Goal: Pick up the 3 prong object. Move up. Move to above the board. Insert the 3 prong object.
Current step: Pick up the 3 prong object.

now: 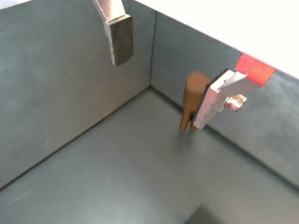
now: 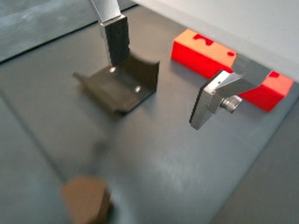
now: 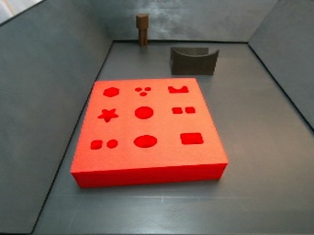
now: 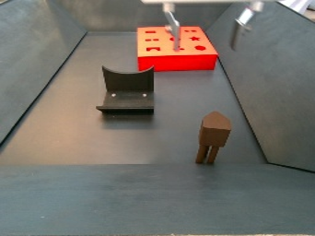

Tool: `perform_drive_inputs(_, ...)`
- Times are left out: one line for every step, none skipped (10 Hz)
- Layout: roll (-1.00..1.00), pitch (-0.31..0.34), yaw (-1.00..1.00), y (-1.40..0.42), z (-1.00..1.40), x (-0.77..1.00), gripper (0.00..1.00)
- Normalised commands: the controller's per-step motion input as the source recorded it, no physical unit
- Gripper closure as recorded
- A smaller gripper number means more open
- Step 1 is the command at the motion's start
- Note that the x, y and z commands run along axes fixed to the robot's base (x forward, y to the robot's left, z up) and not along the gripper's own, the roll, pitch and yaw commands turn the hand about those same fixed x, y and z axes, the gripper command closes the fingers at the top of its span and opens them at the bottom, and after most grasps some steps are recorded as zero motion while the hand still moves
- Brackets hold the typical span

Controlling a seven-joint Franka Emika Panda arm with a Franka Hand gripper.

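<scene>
The 3 prong object [image 4: 213, 136] is a small brown peg standing upright on the grey floor; it also shows at the back in a side view [image 3: 141, 29] and in both wrist views [image 1: 193, 101] [image 2: 86, 199]. The board [image 3: 147, 128] is a large flat red slab with shaped recesses, also seen in a side view [image 4: 176, 48] and in a wrist view [image 2: 222, 66]. My gripper [image 4: 209, 23] is open and empty, held high above the floor, with its jaws wide apart [image 1: 162, 92] [image 2: 158, 93]. The peg is below it, not held.
A dark grey U-shaped block [image 4: 125, 90] sits on the floor between the peg and the board; it also shows in a side view [image 3: 194, 60] and a wrist view [image 2: 121, 83]. Grey walls [image 3: 61, 55] enclose the floor.
</scene>
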Motion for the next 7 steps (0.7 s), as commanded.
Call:
perform_drive_inputs(-0.10, -0.003, 0.21, 0.77, -0.03, -0.14, 0.00)
perform_drive_inputs(-0.11, 0.000, 0.28, 0.77, -0.02, 0.00, 0.00)
perform_drive_inputs(-0.12, -0.019, 0.26, 0.74, -0.03, -0.08, 0.00)
perform_drive_inputs(-0.22, -0.090, 0.18, 0.67, -0.09, -0.01, 0.00)
perform_drive_inputs(-0.34, -0.154, 0.16, 0.66, -0.19, 0.05, 0.00)
perform_drive_inputs(-0.26, -0.107, 0.05, 0.50, -0.39, 0.28, 0.00)
perform_drive_inputs(-0.23, -0.117, 0.00, 0.42, -0.42, 0.32, 0.00)
